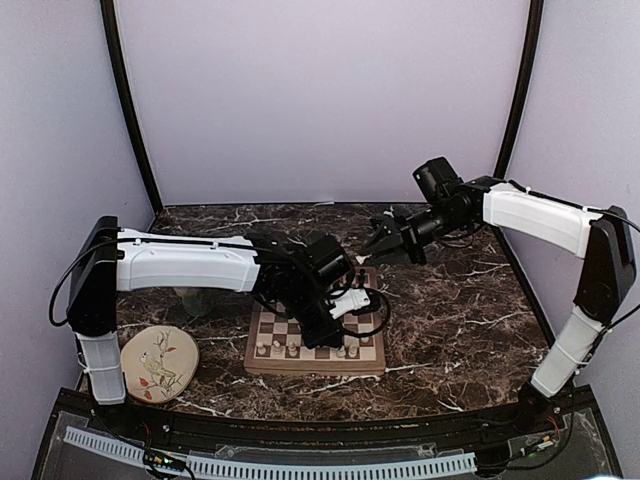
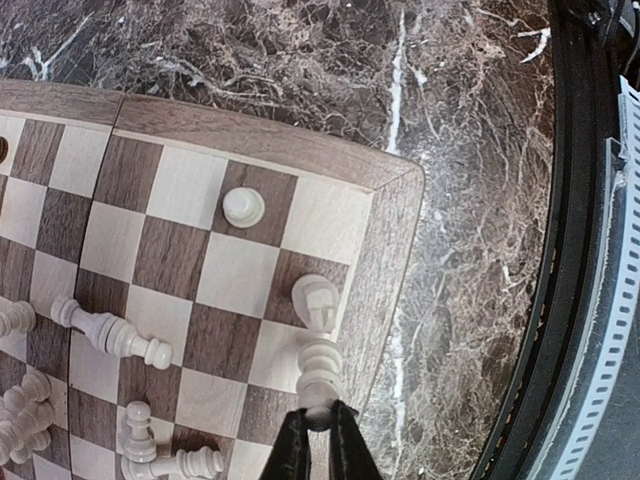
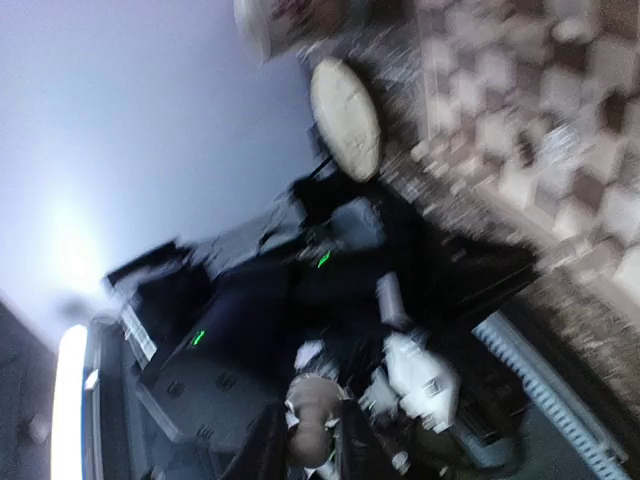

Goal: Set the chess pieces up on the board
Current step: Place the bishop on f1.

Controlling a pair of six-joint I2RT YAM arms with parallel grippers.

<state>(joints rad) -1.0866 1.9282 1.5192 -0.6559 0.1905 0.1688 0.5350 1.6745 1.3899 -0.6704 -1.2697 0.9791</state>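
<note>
The board (image 1: 262, 362) lies at the table's near middle; its corner (image 2: 170, 190) fills the left wrist view. My left gripper (image 2: 318, 428) (image 1: 343, 335) is shut on the narrow end of a cream chess piece (image 2: 318, 350), whose other end is over a light square near the corner. A cream pawn (image 2: 243, 206) stands two squares off, and other cream pieces (image 2: 110, 335) lie tipped on the board. My right gripper (image 1: 375, 245) hovers over the board's far edge. In its blurred wrist view my right gripper (image 3: 312, 445) has a brownish rounded piece (image 3: 312, 410) between its fingers.
A round beige bird-patterned plate (image 1: 160, 362) lies left of the board, and the plate (image 3: 345, 118) also shows in the right wrist view. A mug (image 3: 290, 20) shows blurred beside it. The left arm (image 1: 190, 265) stretches across the board's left side. The table's black front rail (image 2: 590, 260) runs close to the board's corner.
</note>
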